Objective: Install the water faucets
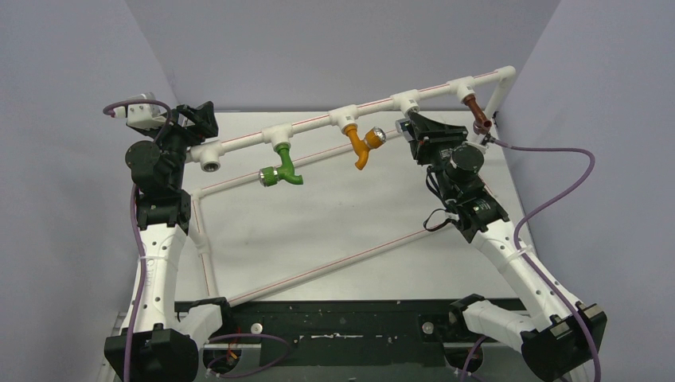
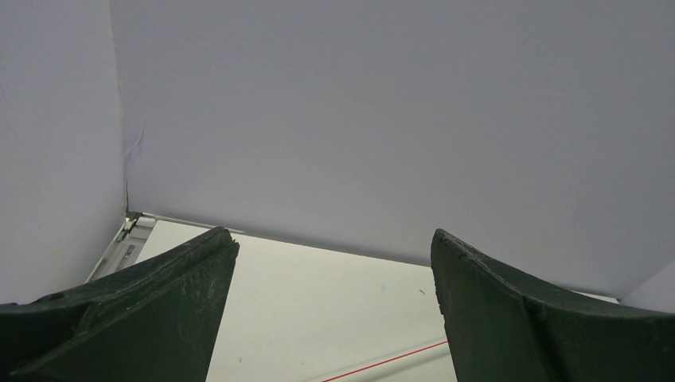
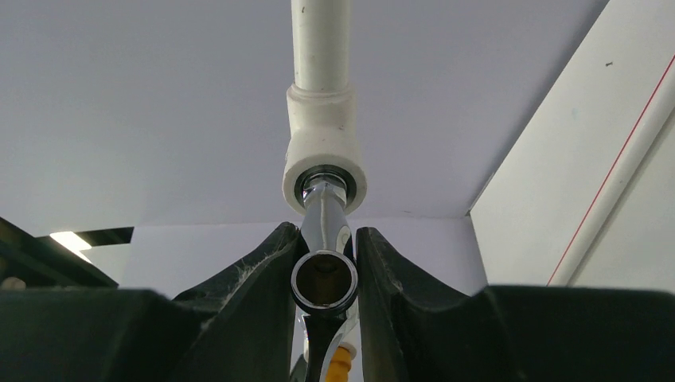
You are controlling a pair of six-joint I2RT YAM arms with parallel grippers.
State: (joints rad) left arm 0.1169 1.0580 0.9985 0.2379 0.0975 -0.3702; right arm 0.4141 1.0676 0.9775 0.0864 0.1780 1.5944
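Observation:
A shiny chrome faucet [image 3: 323, 278] sits between my right gripper's [image 3: 327, 239] fingers, which are shut on it. Its stem enters the socket of a white tee fitting [image 3: 324, 151] on the pipe above. In the top view my right gripper [image 1: 411, 127] is just below that tee [image 1: 406, 101] and hides the faucet. Green [image 1: 281, 170], orange [image 1: 362, 147] and brown [image 1: 477, 115] taps hang from other tees on the same pipe. My left gripper [image 1: 200, 121] is open and empty at the far left, above an open tee socket [image 1: 211, 165]. The left wrist view shows its spread fingers [image 2: 183, 302].
The white pipe frame [image 1: 318, 270] with red stripes lies across the table, one rail running diagonally towards the near edge. Grey walls stand close at the back and on both sides. A purple cable [image 1: 557, 187] loops to the right of the right arm.

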